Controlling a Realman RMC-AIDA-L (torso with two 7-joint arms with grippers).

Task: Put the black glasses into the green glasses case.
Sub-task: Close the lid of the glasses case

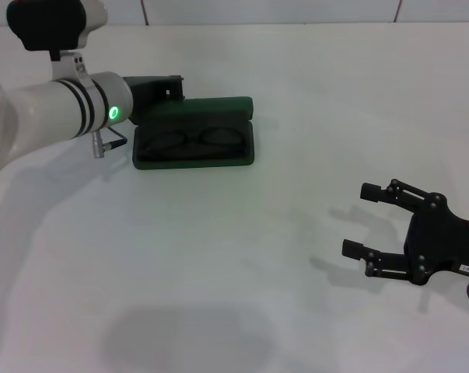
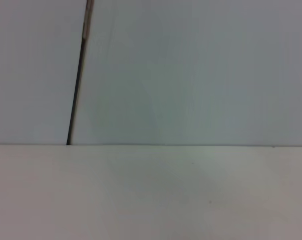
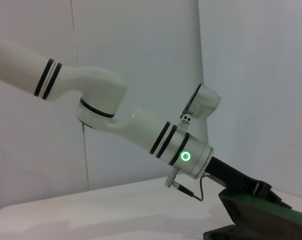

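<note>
The green glasses case [image 1: 195, 109] lies open at the back left of the white table, its lid standing up behind the base. The black glasses [image 1: 189, 141] lie inside the base, lenses side by side. My left gripper [image 1: 155, 87] is right behind the lid's left end, at or against it. In the right wrist view the left gripper [image 3: 236, 179] sits on the back of the case [image 3: 263, 215]. My right gripper [image 1: 357, 219] is open and empty, low over the table at the front right, far from the case.
The white table [image 1: 242, 256] stretches around the case. A pale wall [image 2: 191, 70] rises behind it, with a thin dark vertical line [image 2: 76, 100] on it. My left arm [image 1: 55, 109] reaches in over the table's left side.
</note>
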